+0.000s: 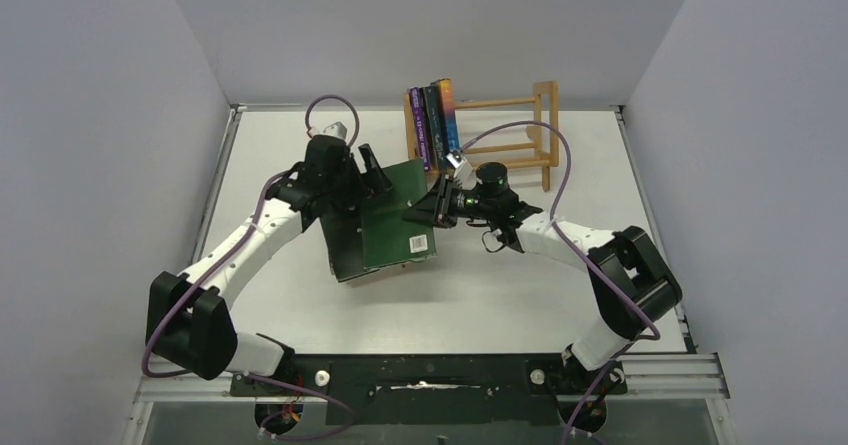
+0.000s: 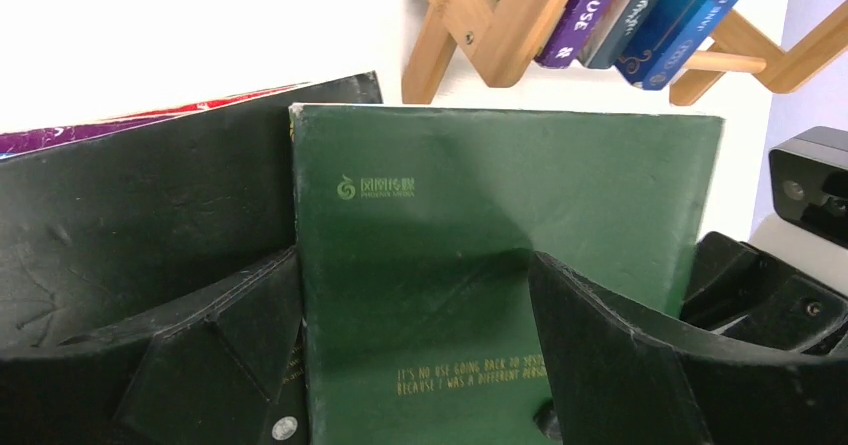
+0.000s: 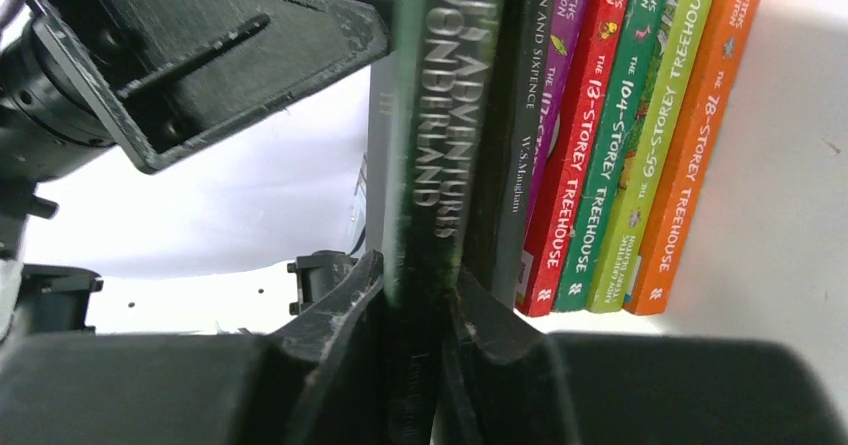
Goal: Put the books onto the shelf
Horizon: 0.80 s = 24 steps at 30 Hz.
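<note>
On white worktop (image 1: 300, 305), light-wood dowel shelf (image 1: 547, 125) at far edge holds three books (image 1: 432, 125). Centre stack (image 1: 343, 250) topped by dark green paperback (image 1: 395, 220): right tool (image 1: 432, 210) pinching its edge, left tool (image 1: 372, 170) spread alongside. Suggest: lift clear, turn upright, slot beside shelved spines.

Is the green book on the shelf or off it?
Off it. The green book sits apart from the shelf, its edge clamped between the right fingers.
</note>
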Available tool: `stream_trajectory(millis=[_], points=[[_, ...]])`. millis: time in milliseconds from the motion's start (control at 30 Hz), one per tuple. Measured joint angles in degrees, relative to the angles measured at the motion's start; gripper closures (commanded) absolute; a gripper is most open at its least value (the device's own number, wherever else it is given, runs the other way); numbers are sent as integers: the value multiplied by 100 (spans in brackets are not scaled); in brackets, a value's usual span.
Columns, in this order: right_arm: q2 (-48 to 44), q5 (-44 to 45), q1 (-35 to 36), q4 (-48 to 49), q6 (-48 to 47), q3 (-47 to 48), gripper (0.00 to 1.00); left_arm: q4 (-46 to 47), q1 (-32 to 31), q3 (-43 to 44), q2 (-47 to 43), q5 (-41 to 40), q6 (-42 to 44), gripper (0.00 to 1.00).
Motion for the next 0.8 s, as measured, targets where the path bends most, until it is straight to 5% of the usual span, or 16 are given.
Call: stream_trajectory(millis=[233, 433, 800], points=[[-328, -22, -101, -466, -483, 96, 100, -518, 192, 632, 55, -184, 286, 18], [-778, 221, -125, -1565, -1484, 667, 100, -614, 1217, 745, -310, -492, 455, 18], [-1023, 2260, -697, -3718, -3720, 2841, 100, -455, 1366, 426, -909, -372, 422, 18]])
